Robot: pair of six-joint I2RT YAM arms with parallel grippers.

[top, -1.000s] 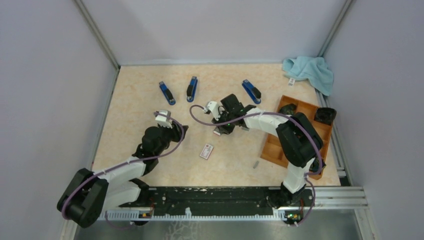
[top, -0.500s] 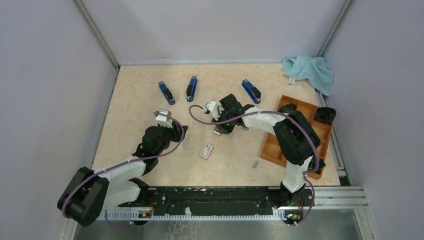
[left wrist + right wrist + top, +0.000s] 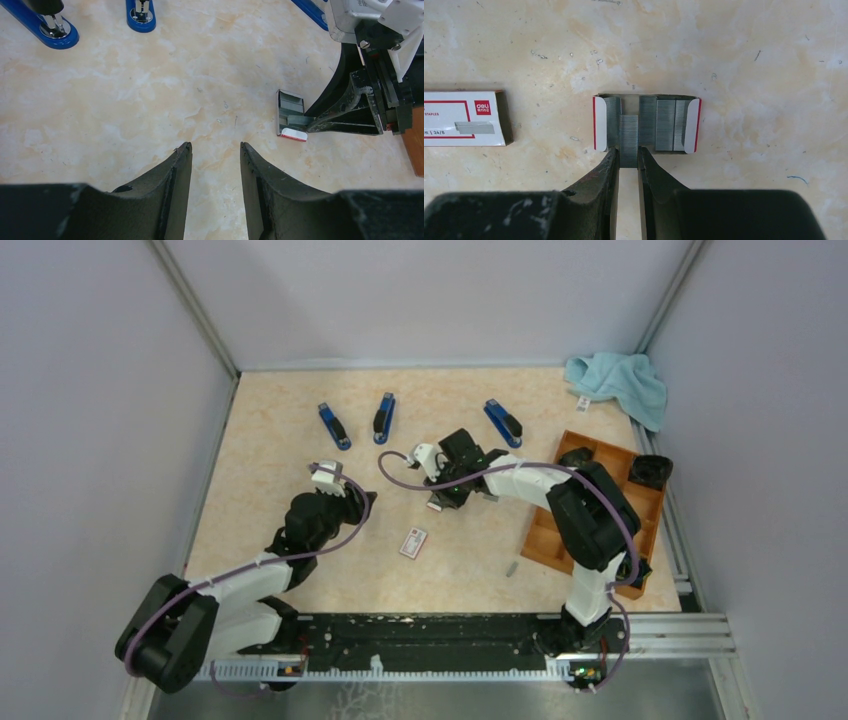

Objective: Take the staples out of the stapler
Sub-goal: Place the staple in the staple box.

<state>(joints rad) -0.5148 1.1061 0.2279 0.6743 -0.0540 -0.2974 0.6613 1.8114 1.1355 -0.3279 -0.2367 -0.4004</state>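
Three blue staplers lie at the back of the table: one on the left (image 3: 334,426), one in the middle (image 3: 384,417) and one on the right (image 3: 504,422). My right gripper (image 3: 628,152) is shut on one grey strip of staples (image 3: 628,132). The strip sticks out of an open staple tray (image 3: 694,125) with white, red-edged ends that holds several more strips. In the top view this gripper (image 3: 438,502) is at mid-table. My left gripper (image 3: 215,146) is open and empty, low over bare table, to the left of the tray (image 3: 291,112). It also shows in the top view (image 3: 330,480).
A white box sleeve with a red label (image 3: 464,118) lies left of the tray and also shows in the top view (image 3: 413,542). A small grey piece (image 3: 511,568) lies near a wooden tray (image 3: 548,530) on the right. A light blue cloth (image 3: 620,380) is at the back right corner.
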